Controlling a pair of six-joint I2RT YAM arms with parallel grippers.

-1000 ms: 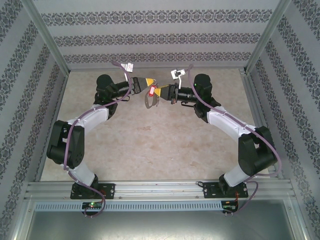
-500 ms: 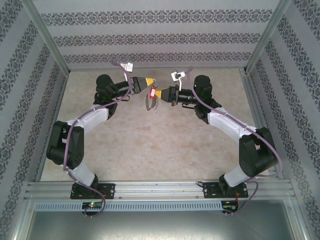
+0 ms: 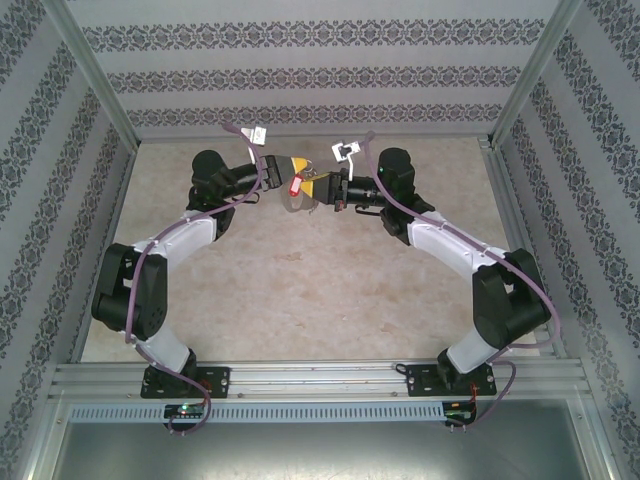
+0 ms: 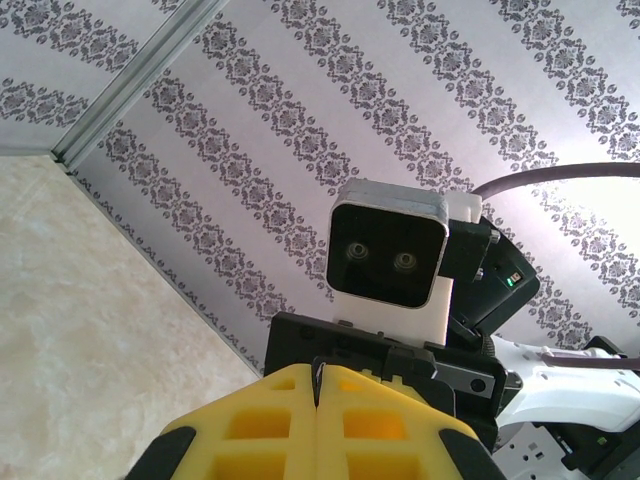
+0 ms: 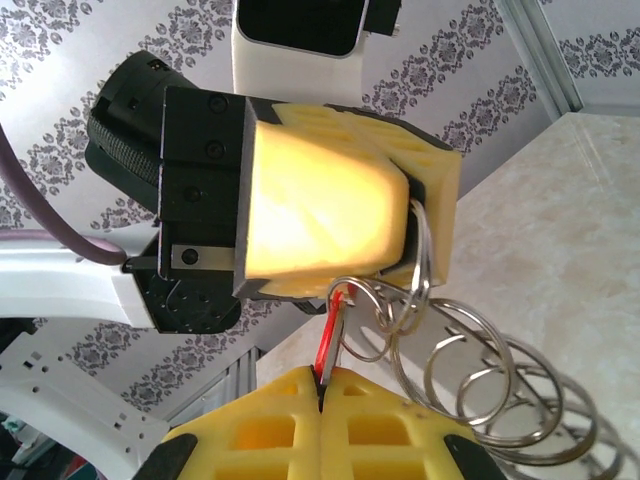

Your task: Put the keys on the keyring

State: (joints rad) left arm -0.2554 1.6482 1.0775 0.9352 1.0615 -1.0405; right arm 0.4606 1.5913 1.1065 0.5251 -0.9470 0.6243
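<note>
Both tools meet above the worktop [image 3: 300,290], toward its 12 o'clock edge. The right tool [image 5: 322,378] is closed, pinching the keys [image 5: 331,330] by the red tag. The left tool [image 5: 405,235] is closed, clamping the keyring [image 5: 420,262], whose small rings [image 5: 470,370] fan toward 4 o'clock.

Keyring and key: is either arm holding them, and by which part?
The left fingers pinch the keyring by its loop, rings dangling; the right fingers pinch the key by its red tag.
</note>
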